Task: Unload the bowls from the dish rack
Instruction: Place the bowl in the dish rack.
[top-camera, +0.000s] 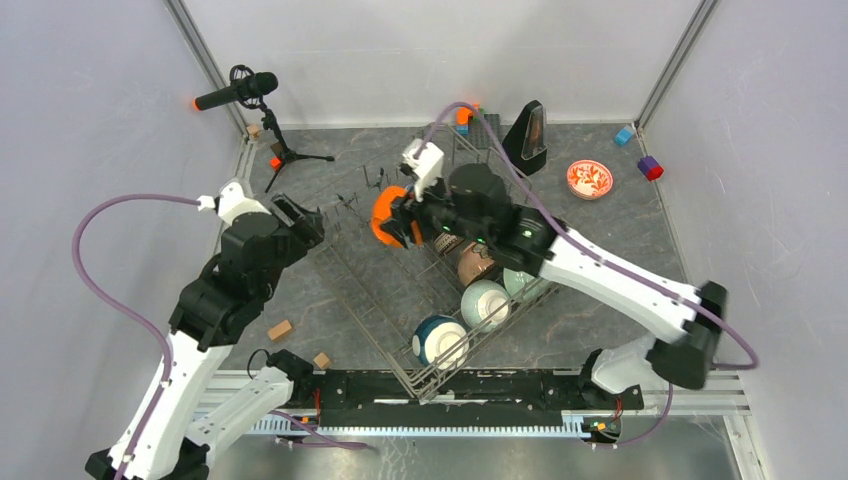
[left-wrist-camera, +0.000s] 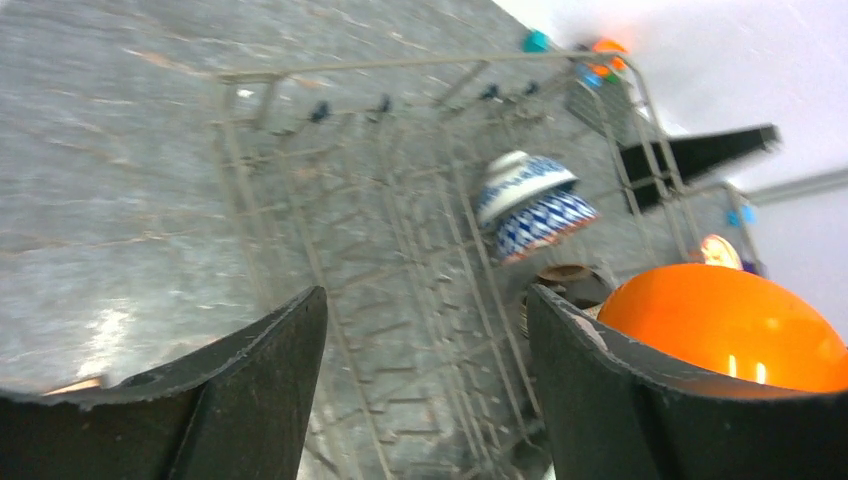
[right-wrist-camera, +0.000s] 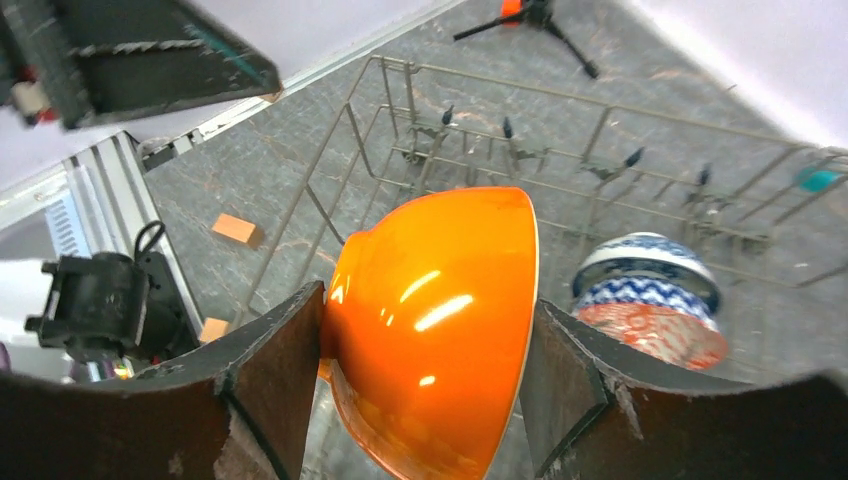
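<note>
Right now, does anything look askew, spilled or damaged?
The rack lies diagonal to the front rail, and its near corner reaches the rail. The orange bowl is held on edge in the right jaws, above the rack. Nothing looks spilled or broken.

Grey wire dish rack (top-camera: 360, 280) set diagonally, glossy orange bowl (right-wrist-camera: 440, 320) tipped on its side above it — pinched in the right gripper (right-wrist-camera: 425, 350) — teal bowl (top-camera: 440, 340), pale bowl (top-camera: 486, 303) and tan bowl (top-camera: 476, 263) on edge in one row, red-floral bowl (top-camera: 589, 179) outside, upright
</note>
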